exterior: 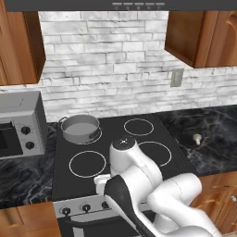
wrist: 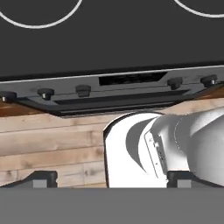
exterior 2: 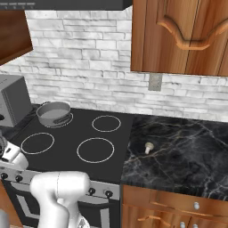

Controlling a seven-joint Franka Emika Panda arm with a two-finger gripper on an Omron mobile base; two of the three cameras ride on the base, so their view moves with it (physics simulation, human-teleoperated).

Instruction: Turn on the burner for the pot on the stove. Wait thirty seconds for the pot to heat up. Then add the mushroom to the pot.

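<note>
Fingers (wrist: 43, 178) spread wide and empty over the stove's (wrist: 109, 48) near knobs (wrist: 83, 90), since I judge the pot (exterior: 80, 128) far left needs heat before the mushroom (exterior: 197, 138).

Backsplash (exterior: 106, 65) is whitewashed brick, with a grey outlet plate (exterior 2: 155, 82) set in it right of the cooktop. Wooden wall cabinets (exterior 2: 182, 35) hang above on both sides, a dark range hood (exterior: 125, 4) between them. Countertop (exterior 2: 178, 156) is black marble with pale veining. Wooden base cabinets with round silver knobs (exterior 2: 196, 205) sit below. Grey box oven (exterior: 21, 125) with two black knobs stands on the left counter. Floor (wrist: 52, 148) is light wood plank.
</note>
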